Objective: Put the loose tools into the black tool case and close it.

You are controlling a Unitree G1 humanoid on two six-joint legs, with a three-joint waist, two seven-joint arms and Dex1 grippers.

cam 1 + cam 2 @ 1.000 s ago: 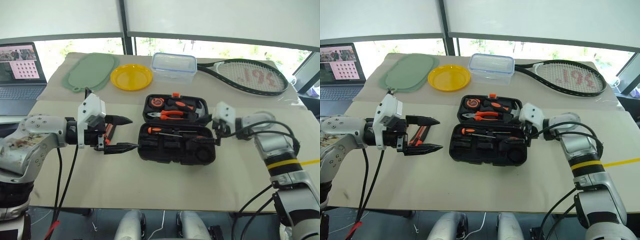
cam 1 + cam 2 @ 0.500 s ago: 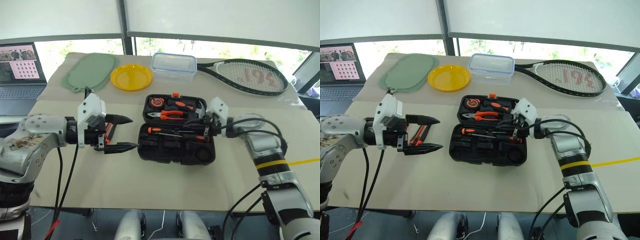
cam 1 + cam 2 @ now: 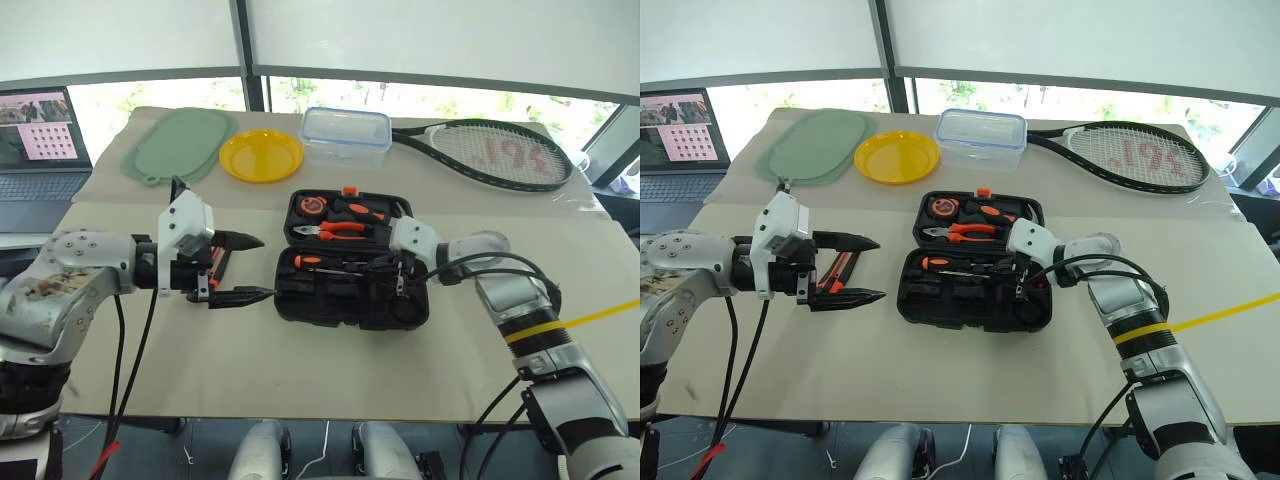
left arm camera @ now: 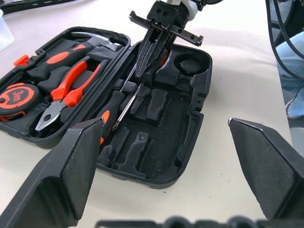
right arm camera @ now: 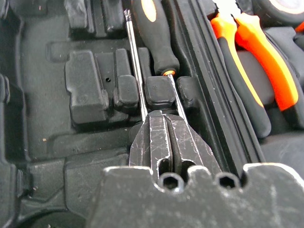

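Black tool case [image 3: 352, 290] open w/ screwdrivers [image 5: 156, 35] inside; right hand [image 4: 147, 64] clenched, left hand [image 3: 243, 268] released

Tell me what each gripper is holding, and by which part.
Left gripper: open, nothing held. Right gripper: shut over the two screwdriver shafts in the black tool case; a grip on either cannot be told.

Silver arms, black scuffed pincers

The laptop [image 3: 40, 150] at the left edge was cut off by the frame. An orange-black tool [image 3: 837, 268] lay mostly hidden behind the left gripper [image 3: 855, 270]. The right gripper [image 5: 164, 137] covered the screwdriver shafts' [image 5: 135, 71] near ends.
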